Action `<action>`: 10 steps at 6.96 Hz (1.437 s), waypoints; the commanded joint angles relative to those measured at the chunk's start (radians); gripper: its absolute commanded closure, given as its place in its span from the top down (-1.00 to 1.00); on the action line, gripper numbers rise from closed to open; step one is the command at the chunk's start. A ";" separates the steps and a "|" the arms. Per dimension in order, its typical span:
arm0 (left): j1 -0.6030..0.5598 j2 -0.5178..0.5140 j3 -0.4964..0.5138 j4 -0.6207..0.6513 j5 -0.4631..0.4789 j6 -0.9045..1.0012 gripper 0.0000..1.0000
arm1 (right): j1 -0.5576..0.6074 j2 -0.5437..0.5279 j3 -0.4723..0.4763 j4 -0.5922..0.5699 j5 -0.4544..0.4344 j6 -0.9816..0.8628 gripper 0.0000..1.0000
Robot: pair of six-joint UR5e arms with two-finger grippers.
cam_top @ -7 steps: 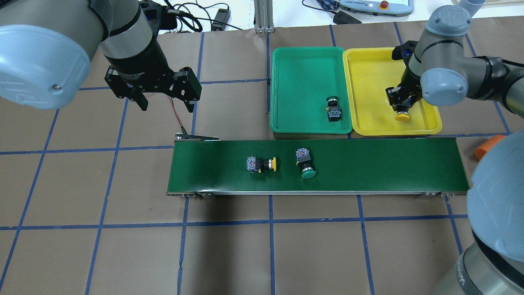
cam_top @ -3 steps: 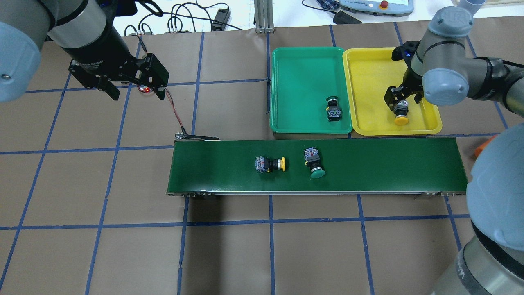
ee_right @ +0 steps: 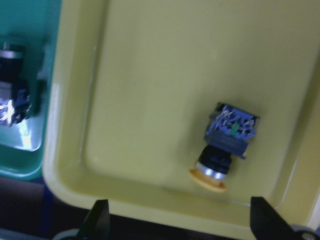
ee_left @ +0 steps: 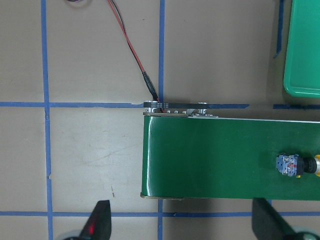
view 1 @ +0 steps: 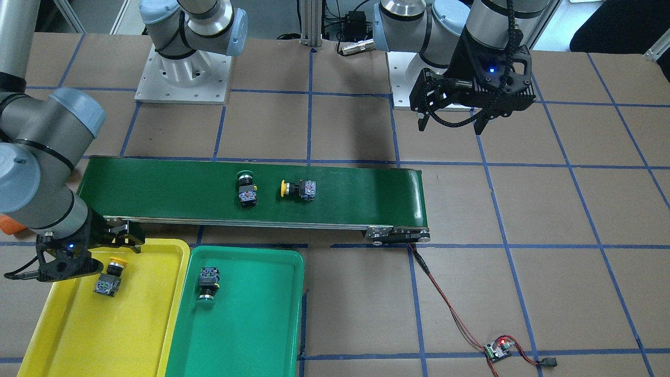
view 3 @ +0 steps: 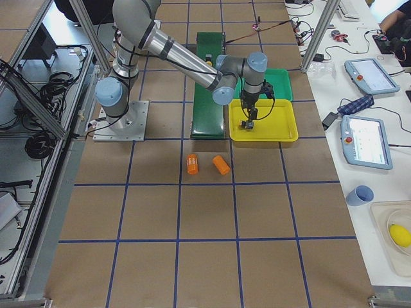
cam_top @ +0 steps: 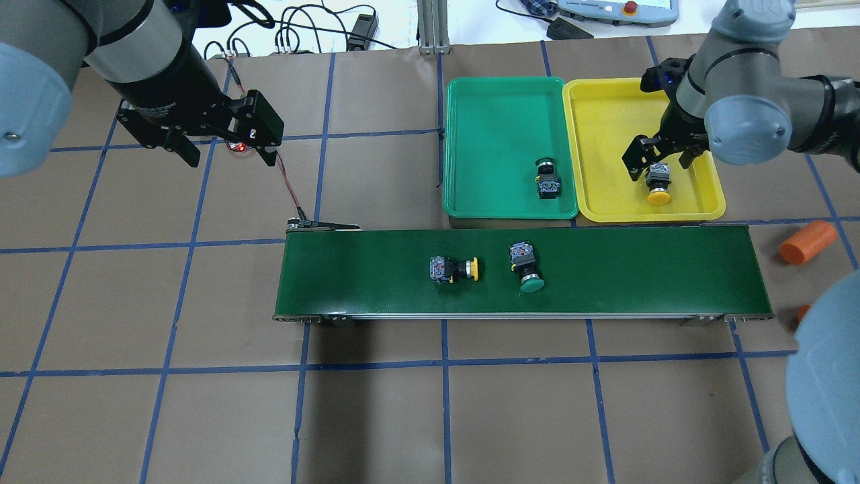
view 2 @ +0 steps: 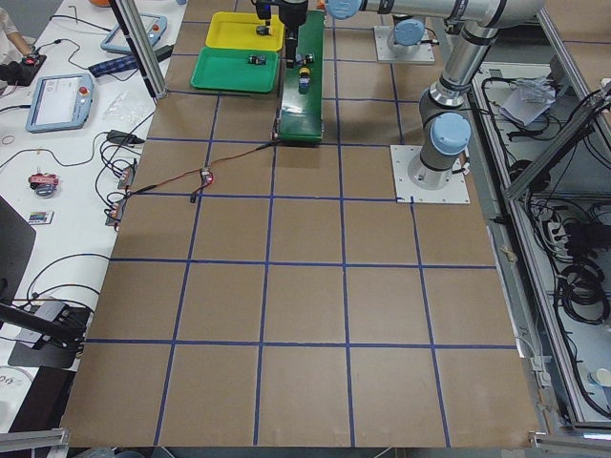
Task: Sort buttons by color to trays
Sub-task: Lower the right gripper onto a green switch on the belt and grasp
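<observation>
One yellow-capped button (cam_top: 659, 185) lies on its side in the yellow tray (cam_top: 605, 148), cap toward the belt. My right gripper (cam_top: 658, 165) hangs open just above it, touching nothing; the right wrist view shows that button (ee_right: 227, 147) between and beyond the spread fingers. In the green tray (cam_top: 497, 128) rests a green-capped button (cam_top: 548, 180). Two more ride on the belt: a yellow button (cam_top: 455, 269) and a green button (cam_top: 527, 267), both on their sides. My left gripper (cam_top: 232, 156) is open and empty, high over the table left of the belt.
The dark-green conveyor belt (cam_top: 376, 282) runs in front of both trays. A small circuit board (cam_top: 236, 145) with a red-black wire leads to the belt's left end. An orange cylinder (cam_top: 806, 242) lies right of the belt.
My right gripper has opened, left the yellow button in the yellow tray, and lifted a little. The two buttons on the belt have drifted right. My left arm swung left, away from the belt.
</observation>
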 commanded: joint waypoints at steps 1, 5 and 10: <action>0.079 0.007 0.022 -0.004 -0.016 0.061 1.00 | 0.088 -0.101 0.087 0.109 0.052 0.126 1.00; 0.078 0.008 -0.020 -0.006 -0.045 0.062 1.00 | 0.196 -0.184 0.201 0.109 0.049 0.204 1.00; 0.063 -0.048 0.050 -0.007 0.038 0.047 1.00 | 0.233 -0.183 0.255 0.116 0.054 0.361 1.00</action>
